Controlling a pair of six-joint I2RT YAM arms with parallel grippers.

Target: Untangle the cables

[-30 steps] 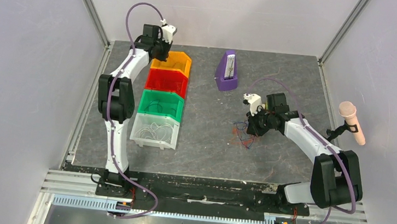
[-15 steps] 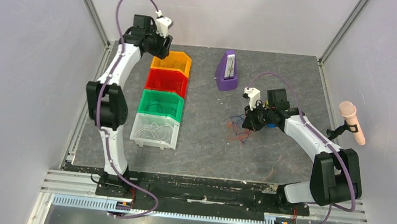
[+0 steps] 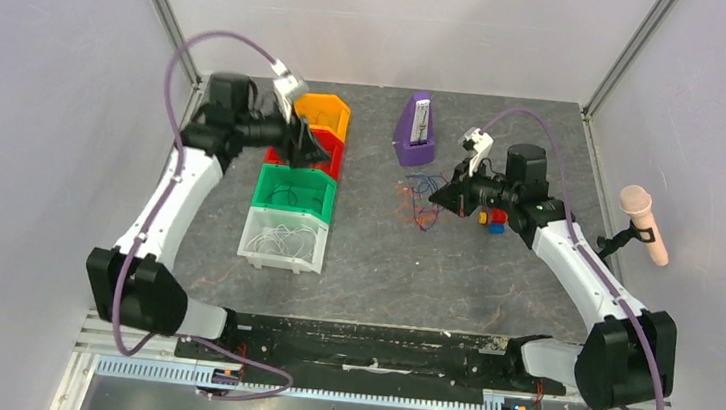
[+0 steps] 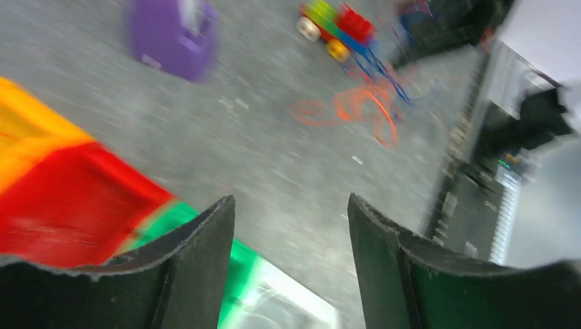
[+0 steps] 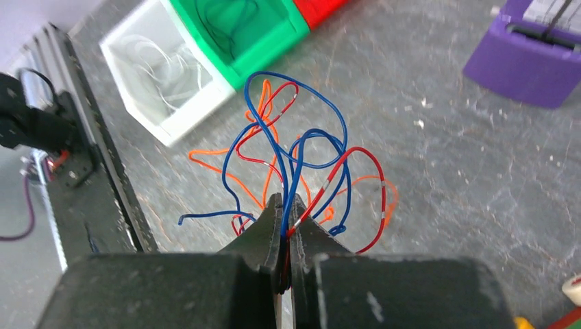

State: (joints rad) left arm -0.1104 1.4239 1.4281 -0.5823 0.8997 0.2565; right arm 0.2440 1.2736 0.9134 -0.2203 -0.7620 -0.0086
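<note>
- The right gripper (image 5: 286, 203) is pinching blue and red strands of the cables (image 5: 305, 154), bunched mid-table.
- The left gripper (image 4: 289, 209) is hovering wide and empty by the bins (image 3: 282, 254).
- Pulling several strands together is risking a tighter knot.

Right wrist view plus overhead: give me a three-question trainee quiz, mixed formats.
1. True or false: the right claw is shut on the thin blue, red and orange wires.
2. Which bin sits nearest the left arm's base? A orange plastic bin; B red plastic bin; C translucent white plastic bin.
3. What does the left claw hold?
Key: 1 true; 2 C; 3 nothing, it stands open.
</note>
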